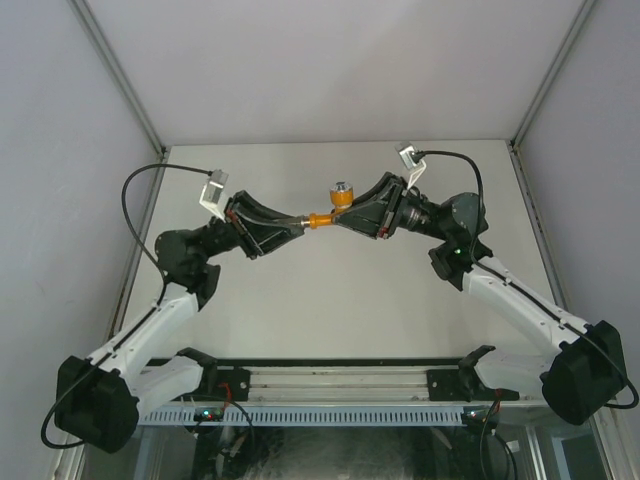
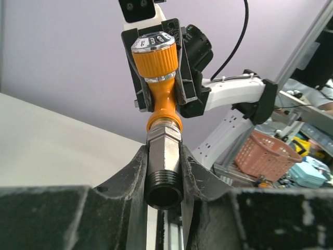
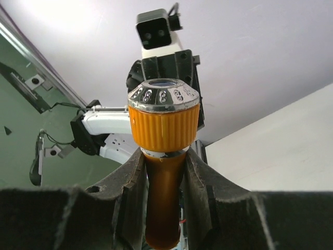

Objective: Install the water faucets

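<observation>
The orange-yellow water faucet (image 1: 333, 207) hangs above the middle of the table, held between both arms. In the right wrist view my right gripper (image 3: 164, 177) is shut on the faucet's orange stem (image 3: 163, 208), just under the ribbed knob (image 3: 164, 122) with its blue centre. My left gripper (image 2: 164, 172) is shut on a grey metal pipe fitting (image 2: 164, 156), whose open threaded end faces the left wrist camera. The fitting's hex end sits in line against the faucet's (image 2: 158, 78) lower end. In the top view the left gripper (image 1: 298, 225) and right gripper (image 1: 342, 216) face each other across the faucet.
The white table (image 1: 340, 310) lies below the held parts. An aluminium rail (image 1: 340, 385) runs along the near edge between the arm bases. Grey walls close in the left, right and back. A pink basket (image 2: 263, 153) shows off the table in the left wrist view.
</observation>
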You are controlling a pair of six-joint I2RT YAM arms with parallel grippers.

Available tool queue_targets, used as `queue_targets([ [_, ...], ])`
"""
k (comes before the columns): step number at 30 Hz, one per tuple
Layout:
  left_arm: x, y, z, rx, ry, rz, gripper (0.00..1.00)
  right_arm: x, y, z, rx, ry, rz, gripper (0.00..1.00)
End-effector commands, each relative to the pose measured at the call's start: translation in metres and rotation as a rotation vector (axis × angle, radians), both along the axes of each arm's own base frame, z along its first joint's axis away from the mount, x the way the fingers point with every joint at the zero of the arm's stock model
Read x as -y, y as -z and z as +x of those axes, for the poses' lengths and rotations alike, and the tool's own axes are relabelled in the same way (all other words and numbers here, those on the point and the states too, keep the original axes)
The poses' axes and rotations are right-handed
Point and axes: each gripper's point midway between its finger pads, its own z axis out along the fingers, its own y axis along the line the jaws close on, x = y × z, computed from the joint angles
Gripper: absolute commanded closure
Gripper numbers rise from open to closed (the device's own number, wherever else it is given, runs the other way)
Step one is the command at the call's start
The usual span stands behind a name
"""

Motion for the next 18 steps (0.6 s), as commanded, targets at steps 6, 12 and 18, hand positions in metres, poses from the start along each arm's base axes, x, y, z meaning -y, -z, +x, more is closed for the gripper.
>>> queue_targets([
  [6, -0.006, -0.018, -0.001, 0.264, -0.161, 0.033, 1.00, -0.010, 0.030, 0.018, -0.313, 0.013, 0.004, 1.00],
  [12, -0.004, -0.016, -0.014, 0.364, -0.133, 0.054, 1.00, -0.015, 0.028, 0.012, -0.404, -0.100, 0.039, 1.00],
  [18, -0.007, -0.016, -0.018, 0.477, -0.168, 0.062, 1.00, -0.015, 0.030, 0.010, -0.480, -0.136, 0.041, 1.00],
])
